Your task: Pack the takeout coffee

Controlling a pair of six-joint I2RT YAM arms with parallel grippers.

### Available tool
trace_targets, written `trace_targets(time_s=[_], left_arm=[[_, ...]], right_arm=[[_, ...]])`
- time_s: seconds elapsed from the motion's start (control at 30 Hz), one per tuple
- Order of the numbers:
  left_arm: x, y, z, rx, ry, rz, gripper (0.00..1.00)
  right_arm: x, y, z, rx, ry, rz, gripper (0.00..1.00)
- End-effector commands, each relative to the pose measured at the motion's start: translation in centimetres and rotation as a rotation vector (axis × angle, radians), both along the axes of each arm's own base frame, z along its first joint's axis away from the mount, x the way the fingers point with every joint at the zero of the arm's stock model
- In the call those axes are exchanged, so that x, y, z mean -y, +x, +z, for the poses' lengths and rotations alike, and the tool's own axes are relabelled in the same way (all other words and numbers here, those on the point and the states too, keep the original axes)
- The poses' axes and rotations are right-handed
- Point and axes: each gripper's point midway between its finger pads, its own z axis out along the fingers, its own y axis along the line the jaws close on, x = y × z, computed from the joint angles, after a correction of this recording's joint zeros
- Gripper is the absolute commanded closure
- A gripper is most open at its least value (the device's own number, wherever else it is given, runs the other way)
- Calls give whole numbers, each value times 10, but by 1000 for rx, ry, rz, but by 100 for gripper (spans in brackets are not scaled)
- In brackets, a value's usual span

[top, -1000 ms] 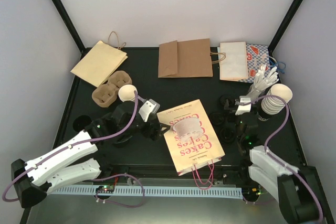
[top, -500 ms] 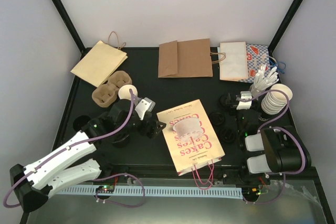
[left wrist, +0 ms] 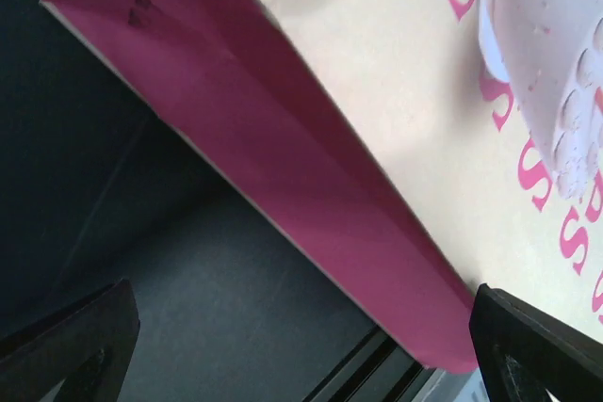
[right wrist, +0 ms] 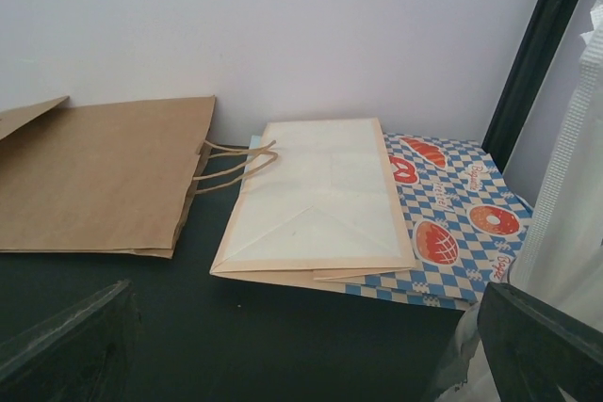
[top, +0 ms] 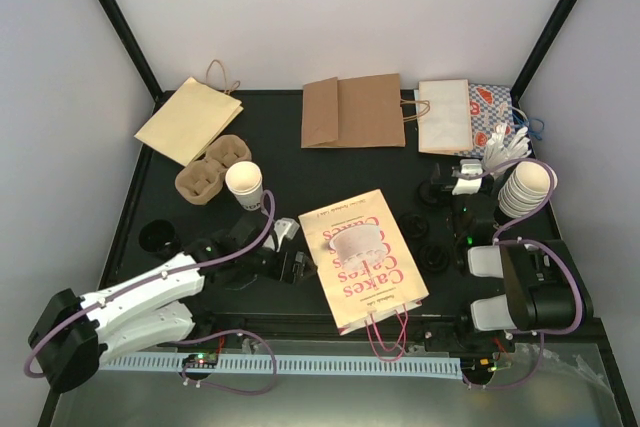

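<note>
The left gripper [top: 294,265] is stretched low beside the lettered bag [top: 375,287], the right gripper [top: 462,179] is folded back near its base, and both are spread wide and empty.

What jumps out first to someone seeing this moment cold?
The cream bag with pink Cakes lettering lies flat mid-table, the left gripper open at its left edge. The small white cup stands farther back, beside a cardboard cup carrier, not yet packed.

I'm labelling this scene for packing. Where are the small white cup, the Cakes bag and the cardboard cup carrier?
small white cup [top: 243,179]: top view, on its open mouth.
Cakes bag [top: 380,282]: top view, on its printed face.
cardboard cup carrier [top: 212,168]: top view, on the ridge between its two wells.
</note>
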Motion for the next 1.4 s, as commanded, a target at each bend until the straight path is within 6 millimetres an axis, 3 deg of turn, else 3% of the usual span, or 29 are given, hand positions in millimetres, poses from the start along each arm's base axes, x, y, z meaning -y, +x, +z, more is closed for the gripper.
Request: trace_targets(time_s=[0.0,0.43,0.57,0.8,0.93,1.1,1.37], left_arm=[[27,24,32,56,-162,50,3],[74,79,55,130,-274,84,22],[75,91,63,141,-287,106,42],[55,111,67,169,-264,167,72],[59,115,71,150,-269,136,69],[57,107,62,105,-259,132,31],[53,86,54,54,-261,107,27]], right_arm=[[2,4,8,23,16,-3,0],[2,4,8,22,17,-3,0],[2,4,8,21,17,-4,0],[2,5,8,23,17,-3,0],[2,5,8,23,17,-3,0],[3,5,8,21,17,-4,0],[2,5,8,21,16,-3,0]])
